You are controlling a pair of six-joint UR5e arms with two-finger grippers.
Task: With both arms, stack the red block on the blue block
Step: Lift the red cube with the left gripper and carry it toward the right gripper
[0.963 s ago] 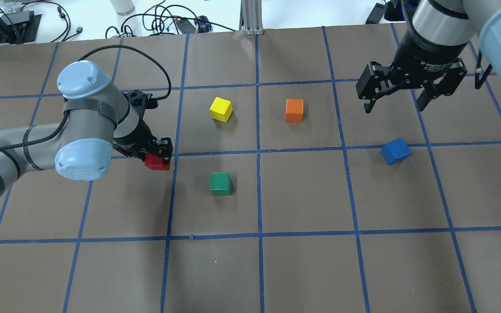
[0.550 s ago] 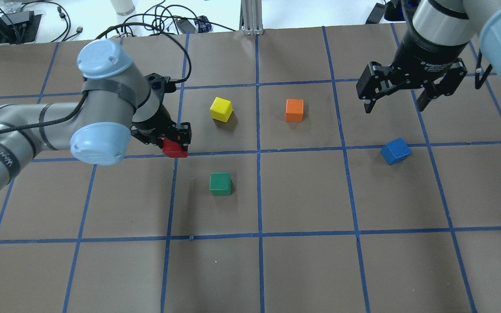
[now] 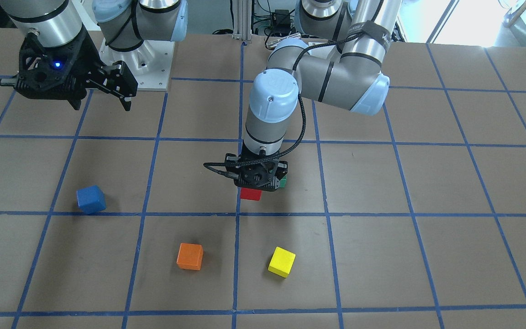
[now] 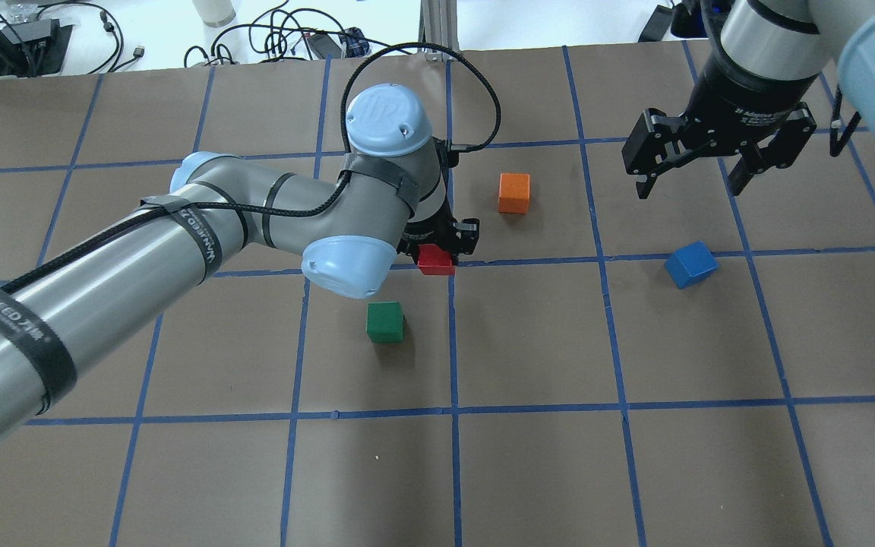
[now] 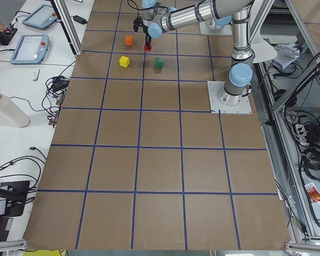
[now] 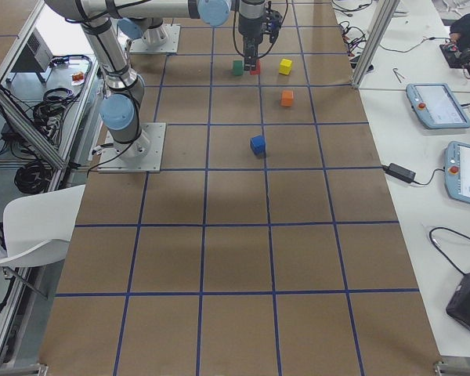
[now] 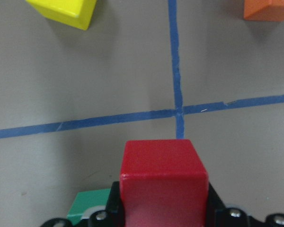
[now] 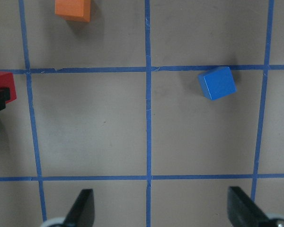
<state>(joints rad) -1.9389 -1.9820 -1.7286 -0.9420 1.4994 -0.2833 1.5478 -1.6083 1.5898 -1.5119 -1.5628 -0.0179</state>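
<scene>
My left gripper (image 4: 441, 249) is shut on the red block (image 4: 436, 262) and holds it above the table near the middle grid crossing; the block fills the bottom of the left wrist view (image 7: 163, 182) and shows in the front view (image 3: 250, 193). The blue block (image 4: 690, 264) sits rotated on the mat at the right, also in the front view (image 3: 91, 199) and right wrist view (image 8: 217, 82). My right gripper (image 4: 692, 182) is open and empty, hovering above and behind the blue block, with its fingertips (image 8: 84, 207) apart.
An orange cube (image 4: 514, 192) lies just right of the left gripper, a green cube (image 4: 385, 320) in front of it. A yellow cube (image 3: 281, 262) is hidden under the left arm in the overhead view. Blue tape lines grid the brown mat (image 4: 529, 471).
My left arm has carried the red block to the right, from the left column to the middle grid crossing, now covering the yellow cube in the overhead view. The right arm has not moved.
</scene>
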